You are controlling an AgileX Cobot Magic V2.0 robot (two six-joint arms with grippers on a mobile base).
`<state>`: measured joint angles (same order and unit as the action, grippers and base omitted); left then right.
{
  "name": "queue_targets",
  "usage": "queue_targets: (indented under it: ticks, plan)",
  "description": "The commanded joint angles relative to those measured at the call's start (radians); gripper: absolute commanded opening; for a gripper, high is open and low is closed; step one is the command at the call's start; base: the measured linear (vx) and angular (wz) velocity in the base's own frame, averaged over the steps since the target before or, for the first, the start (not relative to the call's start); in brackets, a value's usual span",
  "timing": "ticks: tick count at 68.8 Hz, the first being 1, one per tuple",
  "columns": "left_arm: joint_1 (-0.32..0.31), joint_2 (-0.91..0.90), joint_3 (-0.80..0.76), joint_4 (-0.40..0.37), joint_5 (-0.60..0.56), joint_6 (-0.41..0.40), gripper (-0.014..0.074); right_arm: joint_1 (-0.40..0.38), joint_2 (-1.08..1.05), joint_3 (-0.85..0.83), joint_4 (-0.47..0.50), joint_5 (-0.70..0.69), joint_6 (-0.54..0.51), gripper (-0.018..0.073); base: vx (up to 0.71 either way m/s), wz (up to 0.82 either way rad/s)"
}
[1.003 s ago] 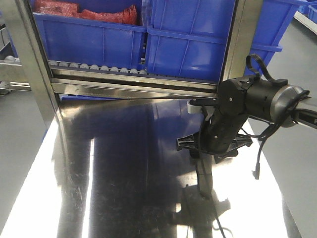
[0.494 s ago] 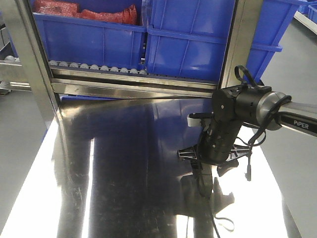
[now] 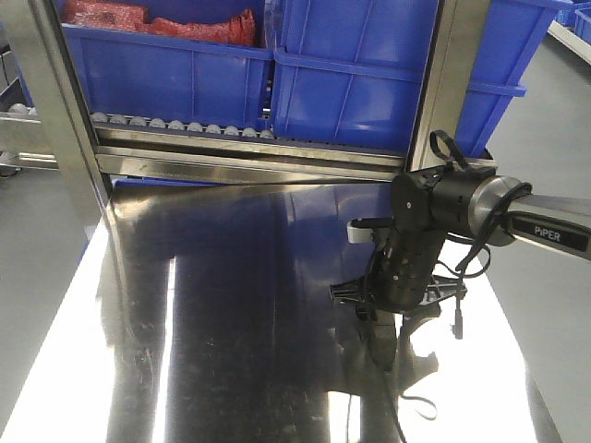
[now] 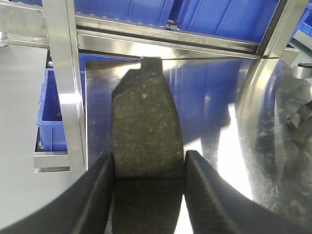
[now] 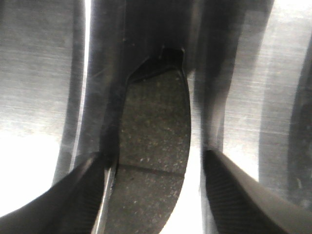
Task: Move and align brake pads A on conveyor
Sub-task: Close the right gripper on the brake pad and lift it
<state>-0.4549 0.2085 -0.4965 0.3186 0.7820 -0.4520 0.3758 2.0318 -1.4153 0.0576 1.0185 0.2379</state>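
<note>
1. Steel tabletop (image 3: 231,305) — mirror-bright, with blue bins (image 3: 185,74) on a roller rack (image 3: 185,126) beyond its far edge.
2. Right arm (image 3: 462,208) reaches in over the tabletop's right edge, wrist bent down.
3. Right gripper (image 5: 153,158) is spread low over the tabletop near that edge. A brake pad (image 5: 156,112) lies between its fingers — against the left one, with a bright gap before the right one. Whether it rests on the steel I cannot tell.
4. Left gripper (image 4: 148,157) pinches a second brake pad (image 4: 146,112) by its long edges, notched tip aimed at the far edge near the left corner.
</note>
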Motion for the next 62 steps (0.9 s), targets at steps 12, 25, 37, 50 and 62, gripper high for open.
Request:
queue_targets:
  ticks: [12,25,37,50,62]
  plan:
    - [-0.004,0.012,-0.026,0.019,-0.087,0.000,-0.0006,-0.004,-0.053,-0.029,-0.021,-0.013,0.004,0.0175,0.00,0.00]
    - [-0.004,0.012,-0.026,0.019,-0.087,0.000,-0.0006,-0.004,-0.138,-0.021,-0.058,-0.068,0.004,-0.0017,0.00,0.00]
    - [-0.004,0.012,-0.026,0.019,-0.087,0.000,-0.0006,-0.007,-0.275,0.001,-0.144,-0.097,0.004,-0.0011,0.00,0.00]
    - [-0.004,0.012,-0.026,0.019,-0.087,0.000,-0.0006,-0.007,-0.481,0.137,-0.234,-0.213,0.071,-0.0008,0.00,0.00]
    - [-0.004,0.012,-0.026,0.019,-0.087,0.000,-0.0006,-0.007,-0.688,0.311,-0.309,-0.313,0.126,-0.0007,0.00,0.00]
